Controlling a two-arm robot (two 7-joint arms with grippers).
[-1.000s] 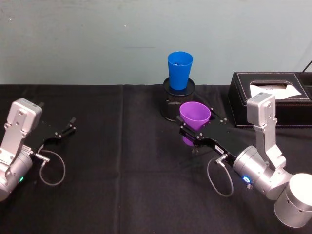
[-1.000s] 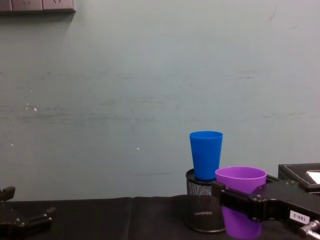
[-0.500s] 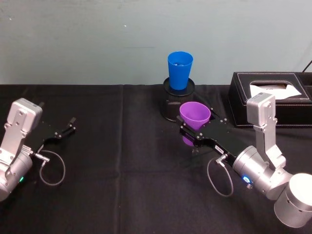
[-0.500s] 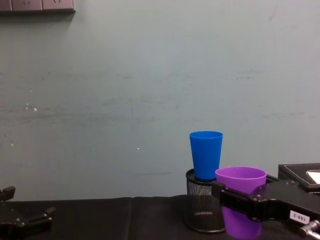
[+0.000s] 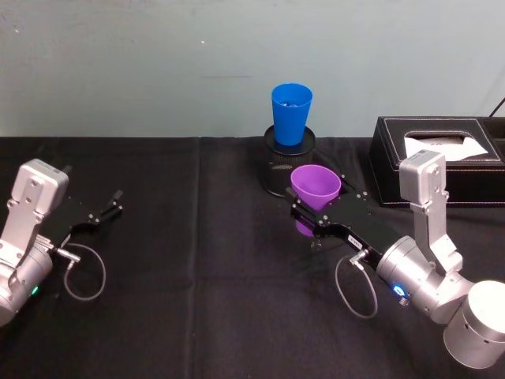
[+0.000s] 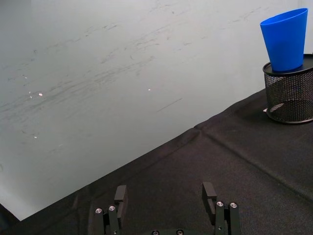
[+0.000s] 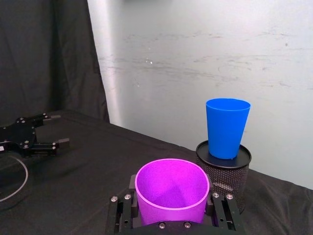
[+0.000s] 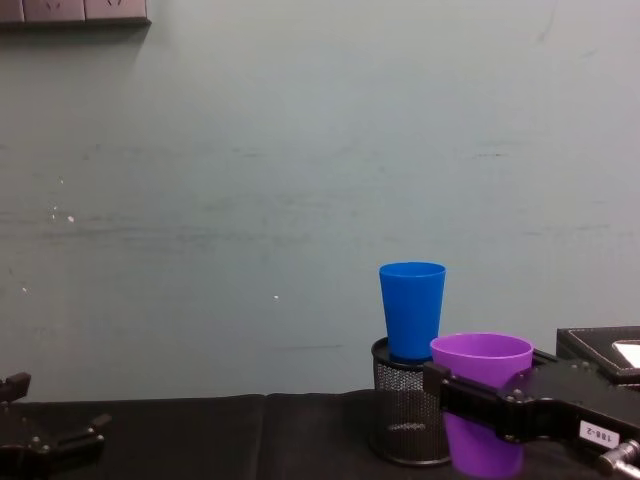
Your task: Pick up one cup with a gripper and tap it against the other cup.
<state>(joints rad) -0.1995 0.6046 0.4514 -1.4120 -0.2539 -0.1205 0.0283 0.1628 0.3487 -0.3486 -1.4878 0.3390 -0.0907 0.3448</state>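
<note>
Reaching forward over the black surface, the right arm is stretching low and nearly flat toward the middle. Its right tool is squeezing the purple cup, with one finger pressing on each side just under the rim. The purple cup is standing upright in that grip with its open mouth facing up. It is sitting just in front of the black mesh holder and a little to the right of it. I cannot tell if its bottom is touching the surface.

The blue cup is sitting upright on top of the mesh holder, higher than the purple cup and behind it. The two cups are near each other but are not touching. A black box is lying to the right of the holder, at the back of the surface.

The left arm is resting far off at the left side. Its left tool is pointing toward the middle, low over the surface. In the left wrist view its fingers are standing apart with nothing between them.
</note>
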